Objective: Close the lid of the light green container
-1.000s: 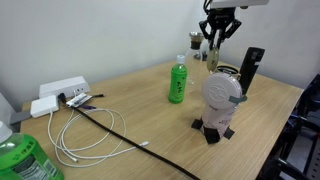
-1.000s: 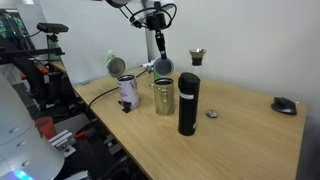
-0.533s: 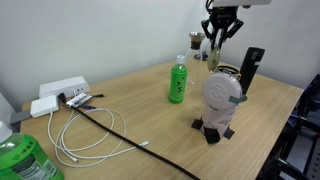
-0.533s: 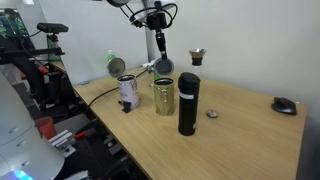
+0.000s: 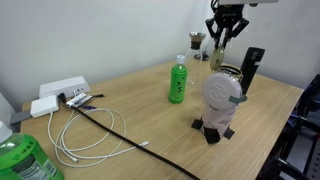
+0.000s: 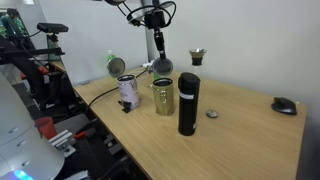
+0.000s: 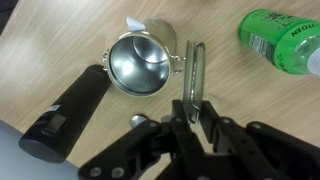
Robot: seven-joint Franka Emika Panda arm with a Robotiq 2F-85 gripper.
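The light green container (image 7: 140,62) is a round open can with a shiny inside, standing on the wooden table; it also shows in an exterior view (image 6: 163,96). Its hinged lid (image 7: 194,68) stands upright on edge beside the rim, seen as a round flap above the can in an exterior view (image 6: 160,66). My gripper (image 7: 193,112) comes down from above and is shut on the lid's upper edge, one finger on each side. It shows in both exterior views (image 5: 224,38) (image 6: 157,42). The pale pink can hides the container in the exterior view from that side.
A black flask (image 7: 68,112) (image 6: 188,103) stands right beside the can. A green bottle (image 7: 285,40) (image 5: 177,82) and a pale pink can with its round lid open are close. A small cup (image 6: 197,56), a mouse (image 6: 285,105) and cables (image 5: 90,125) lie farther off.
My gripper has shifted slightly sideways above the container, still holding the lid. The container and its lid have moved slightly with it; nothing else has moved.
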